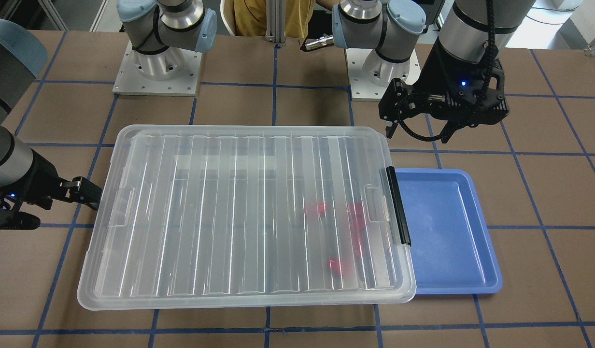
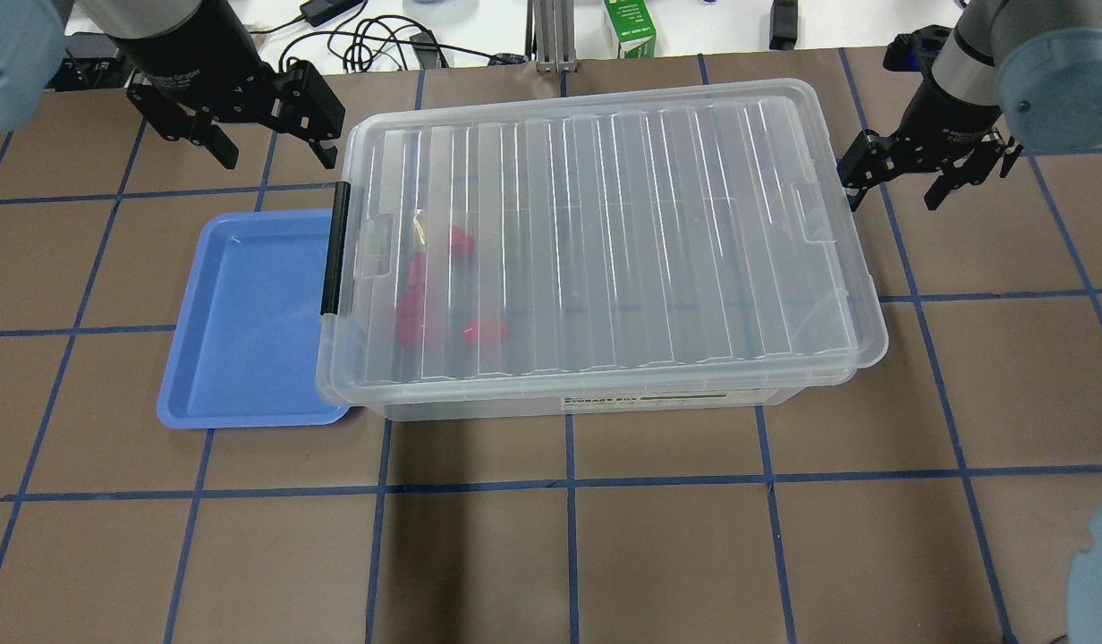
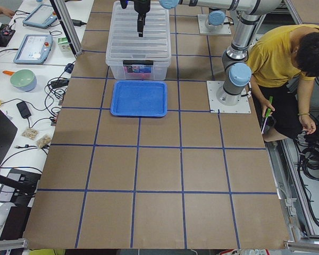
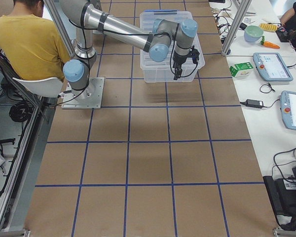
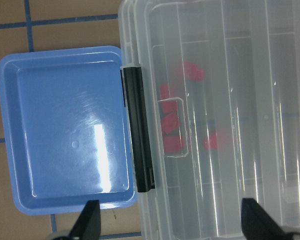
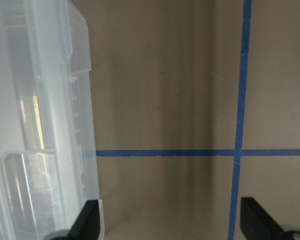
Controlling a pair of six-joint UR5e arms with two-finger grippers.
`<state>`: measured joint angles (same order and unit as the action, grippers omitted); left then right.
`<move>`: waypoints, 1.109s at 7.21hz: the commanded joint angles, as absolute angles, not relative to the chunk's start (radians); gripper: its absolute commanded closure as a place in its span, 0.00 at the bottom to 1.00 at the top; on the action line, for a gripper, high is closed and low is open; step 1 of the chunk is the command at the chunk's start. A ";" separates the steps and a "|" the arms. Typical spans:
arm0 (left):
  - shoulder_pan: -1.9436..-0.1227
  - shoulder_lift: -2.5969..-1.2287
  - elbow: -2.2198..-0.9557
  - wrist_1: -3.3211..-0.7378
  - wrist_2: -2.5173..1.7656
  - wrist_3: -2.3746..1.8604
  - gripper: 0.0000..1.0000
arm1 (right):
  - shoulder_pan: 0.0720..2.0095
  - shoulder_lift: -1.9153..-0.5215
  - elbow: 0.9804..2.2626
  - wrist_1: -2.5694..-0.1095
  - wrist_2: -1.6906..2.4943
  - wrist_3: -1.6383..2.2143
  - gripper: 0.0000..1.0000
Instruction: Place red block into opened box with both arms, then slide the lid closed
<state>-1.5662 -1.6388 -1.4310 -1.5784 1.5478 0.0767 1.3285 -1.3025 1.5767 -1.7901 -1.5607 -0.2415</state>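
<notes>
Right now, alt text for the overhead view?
A ribbed clear lid covers the box; red blocks show through near its left end, beside a blue tray. The left gripper and right gripper hover open off the short ends, holding nothing.

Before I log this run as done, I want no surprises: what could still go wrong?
1. The right gripper sits open close to the lid's short edge; a careless retreat could catch that edge and shift the lid.
2. The tray lies close to the box below the latch bar, so moving the tray might bump the box.
3. Nothing shows the lid snapped down on the box, so a bump might slide it open.
</notes>
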 commanded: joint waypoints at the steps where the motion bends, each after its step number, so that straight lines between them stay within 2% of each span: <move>1: -1.566 -1.638 -1.430 -1.577 1.548 0.077 0.00 | 1.331 -1.371 1.530 -1.775 -1.557 -0.258 0.00; 4: -1.566 -1.638 -1.431 -1.578 1.548 0.077 0.00 | 1.363 -1.583 1.540 -1.613 -1.554 -0.236 0.00; 7: -1.566 -1.638 -1.431 -1.578 1.548 0.077 0.00 | 1.573 -1.606 1.566 -1.623 -1.562 0.056 0.00; 8: -1.566 -1.638 -1.431 -1.578 1.548 0.077 0.00 | 1.581 -1.605 1.566 -1.623 -1.562 0.058 0.00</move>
